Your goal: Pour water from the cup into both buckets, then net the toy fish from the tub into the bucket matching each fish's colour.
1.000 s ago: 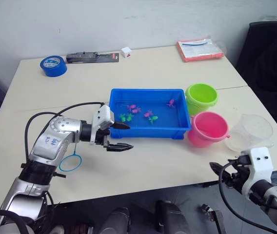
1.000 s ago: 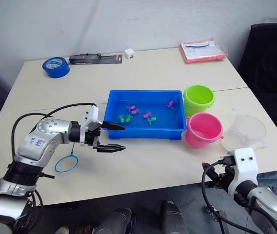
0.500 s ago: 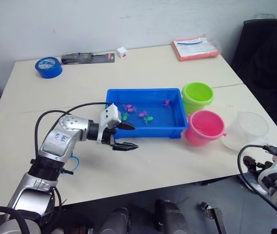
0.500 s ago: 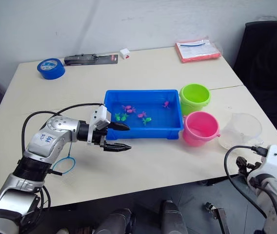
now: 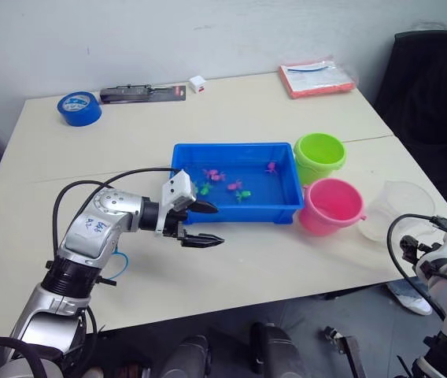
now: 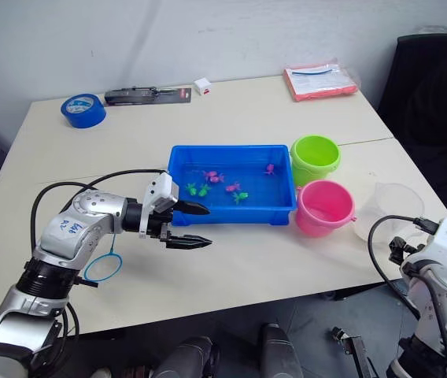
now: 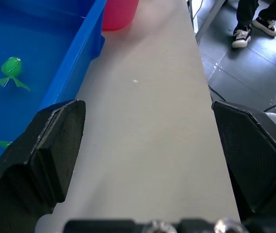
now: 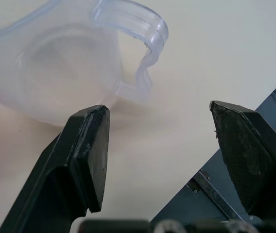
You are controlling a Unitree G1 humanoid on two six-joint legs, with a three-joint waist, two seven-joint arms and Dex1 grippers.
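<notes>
Head views: the tub (image 5: 235,216) holds the toy fish (image 5: 239,187); the left gripper (image 5: 205,224), jaws wide, is held just beside it. Right wrist view: the cup (image 8: 70,73) is framed ahead of the right gripper (image 8: 160,145), jaws wide; pouring is judged pending, its handle to be grasped.

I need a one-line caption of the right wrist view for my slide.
Open right hand facing the handle of the clear cup on the table.

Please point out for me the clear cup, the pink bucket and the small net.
cup (image 5: 401,208), left eye view, on its clear side wall.
pink bucket (image 5: 327,221), left eye view, on its outer wall.
net (image 6: 102,267), right eye view, on its blue hoop.
</notes>
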